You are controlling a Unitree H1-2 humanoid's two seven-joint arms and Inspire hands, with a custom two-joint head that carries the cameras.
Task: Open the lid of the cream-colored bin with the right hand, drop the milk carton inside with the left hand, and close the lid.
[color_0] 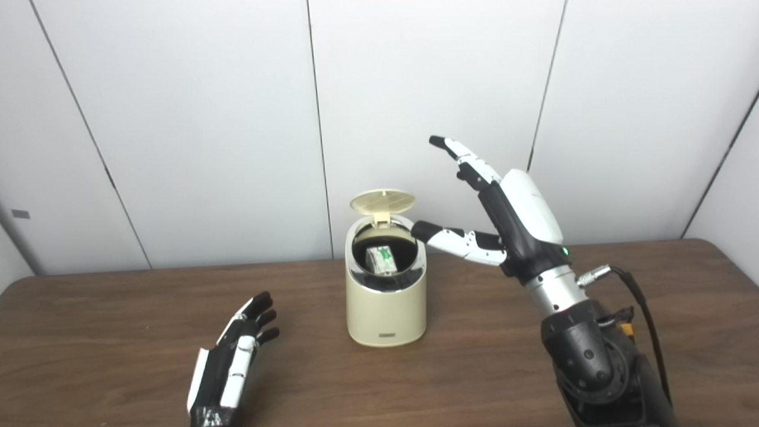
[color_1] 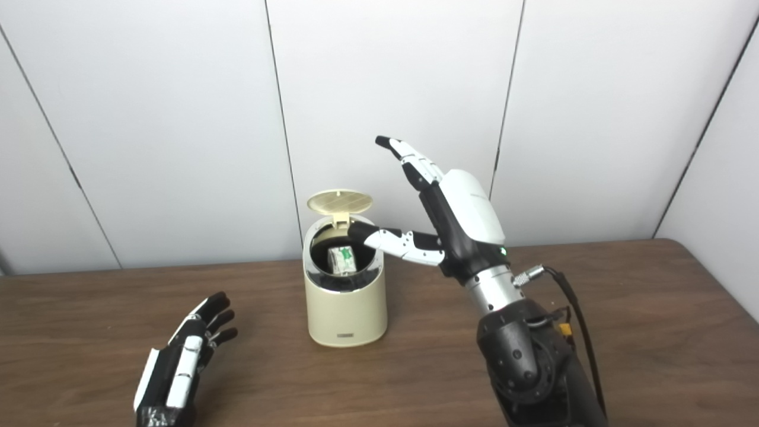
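A cream-colored bin (color_0: 386,302) stands mid-table with its round lid (color_0: 382,201) tipped up at the back. Inside the dark opening lies the milk carton (color_0: 380,259), white with green print. My right hand (color_0: 504,219) hovers open just right of the bin, fingers spread: its thumb (color_0: 442,236) reaches to the bin's rim, the other fingers point up and left above the lid. My left hand (color_0: 234,356) rests open and empty over the table at the lower left, well clear of the bin.
The brown wooden table (color_0: 474,367) ends against white wall panels (color_0: 415,89) close behind the bin. The right arm's cable (color_0: 637,302) loops beside its wrist.
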